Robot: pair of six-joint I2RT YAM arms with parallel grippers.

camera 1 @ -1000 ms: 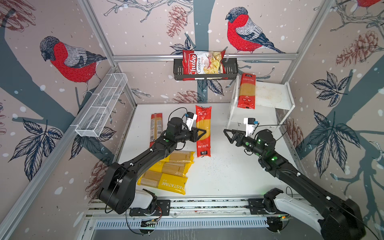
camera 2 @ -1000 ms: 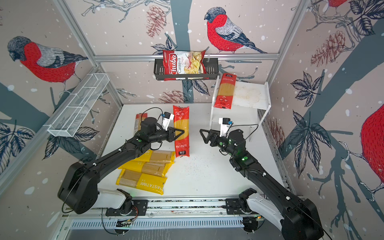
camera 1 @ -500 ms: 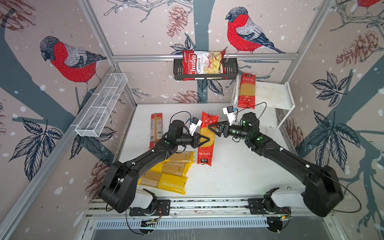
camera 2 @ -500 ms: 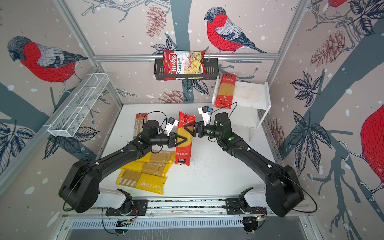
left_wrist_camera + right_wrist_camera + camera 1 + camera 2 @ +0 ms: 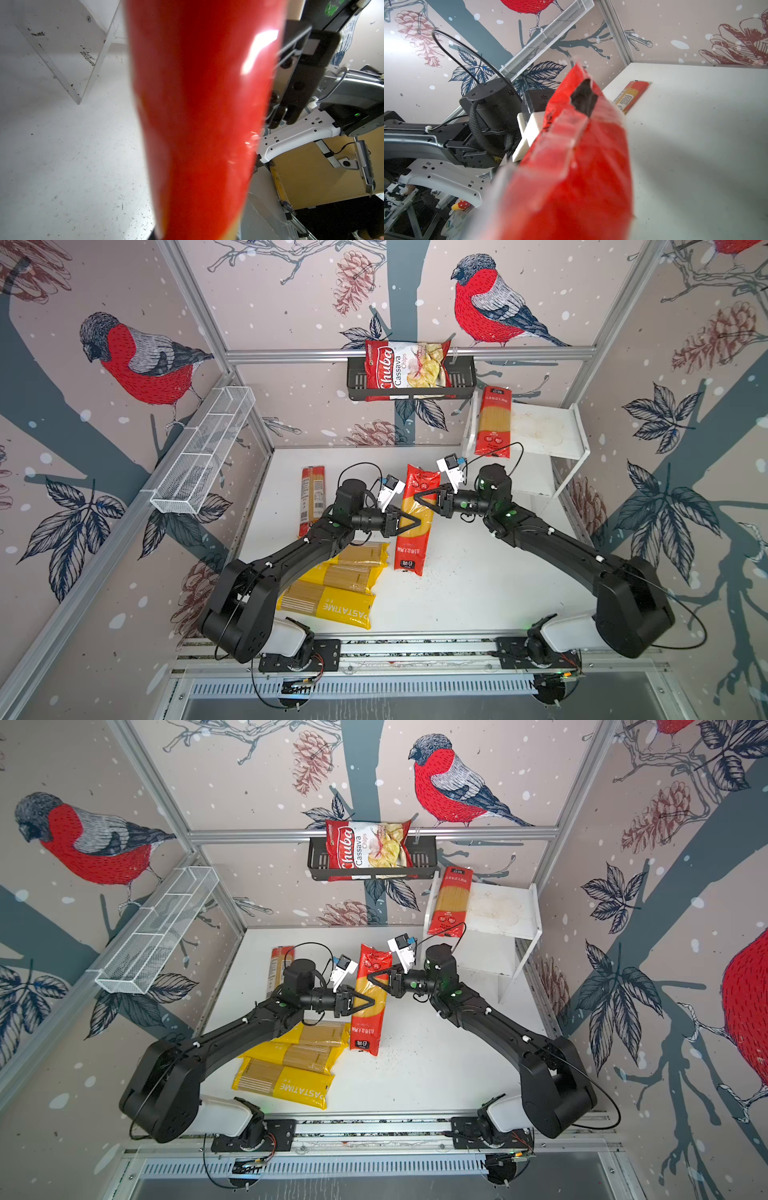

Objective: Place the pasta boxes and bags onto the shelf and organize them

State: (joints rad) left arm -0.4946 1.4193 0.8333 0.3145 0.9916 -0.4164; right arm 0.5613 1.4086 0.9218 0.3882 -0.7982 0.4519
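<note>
Gripping the red spaghetti packet (image 5: 411,547) from the left, the left gripper (image 5: 417,522) is clamped on its clear middle window. The right gripper (image 5: 417,495) reaches in from the other side, and its fingers meet on the same packet a little nearer the far end. The packet is held lengthwise between the arms above the tabletop (image 5: 478,593) (whether its near end touches the surface cannot be told). At the back right stands the shelf (image 5: 544,429), with a second red packet (image 5: 493,423) lying along the left edge of its stained top board. A third red packet (image 5: 312,497) lies flat near the left wall. Three yellow packets (image 5: 345,580) lie overlapped beneath the left arm.
</note>
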